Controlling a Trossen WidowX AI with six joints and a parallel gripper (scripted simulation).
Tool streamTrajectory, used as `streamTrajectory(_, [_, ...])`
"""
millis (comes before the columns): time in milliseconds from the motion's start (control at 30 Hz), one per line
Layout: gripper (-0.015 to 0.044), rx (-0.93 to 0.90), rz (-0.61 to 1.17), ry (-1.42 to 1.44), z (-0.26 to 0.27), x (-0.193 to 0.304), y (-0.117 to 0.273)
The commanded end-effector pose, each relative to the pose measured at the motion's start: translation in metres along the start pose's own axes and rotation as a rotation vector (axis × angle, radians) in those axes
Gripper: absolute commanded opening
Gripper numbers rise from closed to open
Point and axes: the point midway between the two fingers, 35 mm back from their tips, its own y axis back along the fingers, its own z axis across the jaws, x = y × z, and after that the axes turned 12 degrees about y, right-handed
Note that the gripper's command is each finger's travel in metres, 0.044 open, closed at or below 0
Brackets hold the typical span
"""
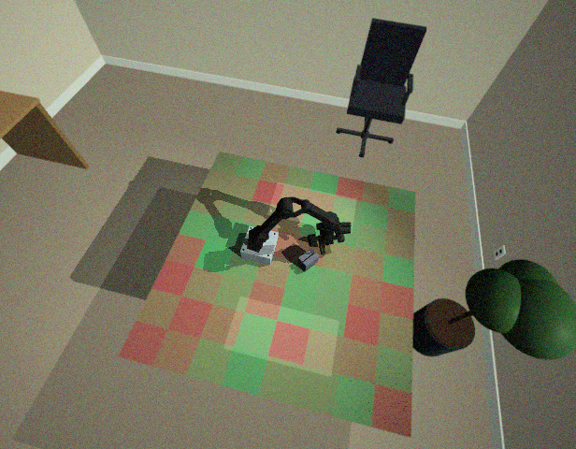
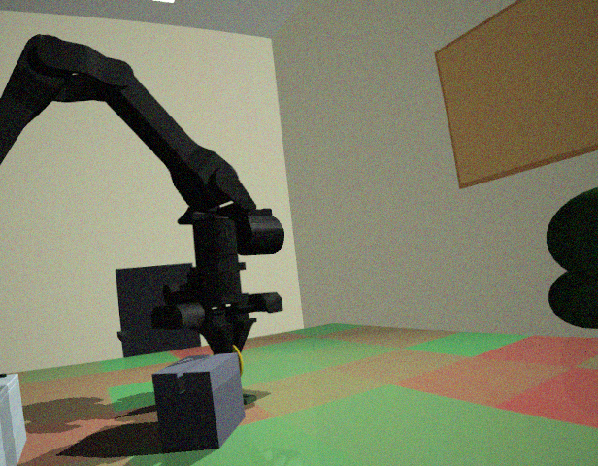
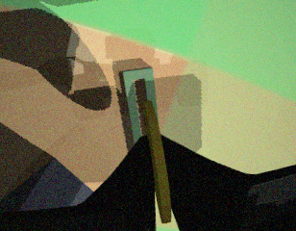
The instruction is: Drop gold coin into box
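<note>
My gripper (image 1: 323, 250) (image 2: 231, 349) (image 3: 151, 142) points down and is shut on the gold coin (image 2: 240, 362) (image 3: 158, 166). The coin stands on edge between the fingertips, in the air above the dark-green holder (image 2: 249, 399) (image 3: 131, 75). In the wrist view the holder's dark groove shows empty beyond the coin. The closed grey box (image 1: 308, 260) (image 2: 186, 414) (image 3: 51, 187) stands close beside the holder, toward the arm's base side. Its slot shows as a thin dark line on the lid in the top view. The box hides part of the fingertips in the exterior view.
The arm's white base (image 1: 259, 247) (image 2: 3, 416) stands on the patchwork mat (image 1: 239, 377), left of the box. An office chair (image 1: 379, 98) is at the back and a potted plant (image 1: 448, 324) at the right, both away from the arm. A wooden desk (image 1: 12, 113) is far left.
</note>
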Motion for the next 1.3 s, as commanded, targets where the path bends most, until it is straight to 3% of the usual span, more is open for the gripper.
streamTrajectory(0, [0.0,0.01,0.006,0.0,-0.003,0.001,0.011])
streamTrajectory(867, [0.0,0.008,0.006,-0.002,0.0,0.0,0.071])
streamTrajectory(1267, [0.0,0.01,0.005,-0.387,0.001,0.002,0.072])
